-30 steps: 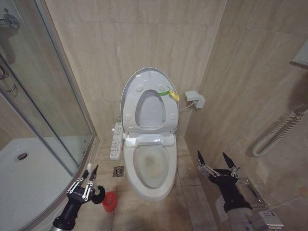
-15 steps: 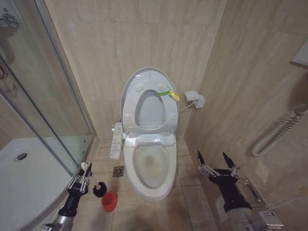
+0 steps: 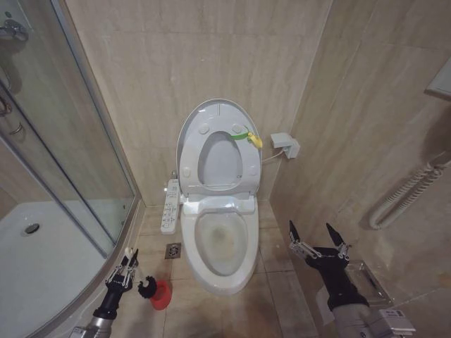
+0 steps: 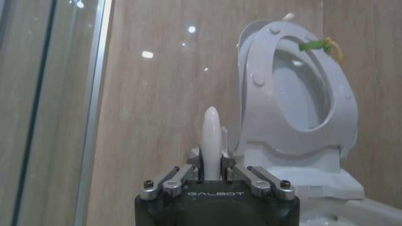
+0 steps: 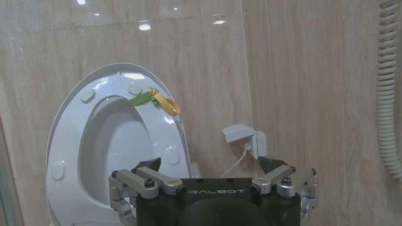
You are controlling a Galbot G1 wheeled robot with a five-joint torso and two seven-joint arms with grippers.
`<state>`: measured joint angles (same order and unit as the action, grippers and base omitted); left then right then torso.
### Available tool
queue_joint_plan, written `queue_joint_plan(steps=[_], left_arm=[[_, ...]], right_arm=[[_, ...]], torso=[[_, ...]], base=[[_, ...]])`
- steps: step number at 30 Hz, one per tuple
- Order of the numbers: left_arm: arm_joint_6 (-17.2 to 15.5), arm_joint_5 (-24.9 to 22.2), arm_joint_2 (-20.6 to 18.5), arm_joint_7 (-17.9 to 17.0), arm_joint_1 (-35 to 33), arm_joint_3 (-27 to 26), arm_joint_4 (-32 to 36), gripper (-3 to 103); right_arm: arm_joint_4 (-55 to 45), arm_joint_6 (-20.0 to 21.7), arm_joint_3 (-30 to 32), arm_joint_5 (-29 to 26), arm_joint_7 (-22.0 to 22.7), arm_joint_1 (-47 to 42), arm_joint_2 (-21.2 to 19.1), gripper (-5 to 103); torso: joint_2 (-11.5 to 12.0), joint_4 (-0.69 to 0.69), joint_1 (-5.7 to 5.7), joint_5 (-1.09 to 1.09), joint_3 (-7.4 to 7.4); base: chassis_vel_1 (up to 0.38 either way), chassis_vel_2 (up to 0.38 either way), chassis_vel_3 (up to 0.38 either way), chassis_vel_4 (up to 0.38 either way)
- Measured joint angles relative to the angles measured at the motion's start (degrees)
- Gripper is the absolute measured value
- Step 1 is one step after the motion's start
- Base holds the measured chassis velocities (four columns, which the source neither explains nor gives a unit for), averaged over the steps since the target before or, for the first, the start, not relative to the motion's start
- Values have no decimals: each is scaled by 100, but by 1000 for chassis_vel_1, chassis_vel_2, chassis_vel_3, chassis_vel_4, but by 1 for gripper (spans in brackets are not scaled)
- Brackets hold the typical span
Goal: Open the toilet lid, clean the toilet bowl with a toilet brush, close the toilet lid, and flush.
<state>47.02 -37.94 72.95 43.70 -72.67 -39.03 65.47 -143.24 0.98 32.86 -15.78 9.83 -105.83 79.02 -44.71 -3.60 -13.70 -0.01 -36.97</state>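
The toilet lid (image 3: 218,115) stands raised against the back wall, with the ring seat (image 3: 220,163) up against it. A green-and-yellow tag (image 5: 157,99) hangs at the lid's edge. Below them the toilet bowl (image 3: 224,243) lies uncovered. My left gripper (image 3: 127,266) is low at the bowl's left, shut on the white handle (image 4: 212,127) of the toilet brush. The dark brush head (image 3: 146,286) hangs at the rim of the red holder (image 3: 161,295). At the bowl's right, my right gripper (image 3: 315,236) stands open and holds nothing.
A curved glass shower enclosure (image 3: 77,176) and its white tray (image 3: 35,260) take up the left. A floor drain (image 3: 173,251) and a button panel (image 3: 170,205) lie left of the bowl. On the right wall are a small white box (image 3: 285,145) and a corrugated hose (image 3: 405,197).
My left gripper has drawn back and down with the brush. The brush head has sunk to the red holder's rim. The right arm has not moved.
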Motion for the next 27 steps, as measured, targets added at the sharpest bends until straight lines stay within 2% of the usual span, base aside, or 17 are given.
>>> queue_joint_plan(steps=[7, 15, 27], left_arm=[[2, -207, -105, 354, 401, 48, -675, 20], [1, -287, -171, 537, 702, 116, -1083, 20], [-2, -297, -195, 1006, 1367, 229, -1817, 20]], right_arm=[[0, 0, 0, 0, 0, 0, 0, 100], [0, 0, 0, 0, 0, 0, 0, 100], [0, 0, 0, 0, 0, 0, 0, 100]], torso=[[0, -1, 0, 1, 0], [0, -1, 0, 1, 0], [0, -1, 0, 1, 0]], base=[[0, 0, 0, 0], [0, 0, 0, 0], [0, 0, 0, 0]])
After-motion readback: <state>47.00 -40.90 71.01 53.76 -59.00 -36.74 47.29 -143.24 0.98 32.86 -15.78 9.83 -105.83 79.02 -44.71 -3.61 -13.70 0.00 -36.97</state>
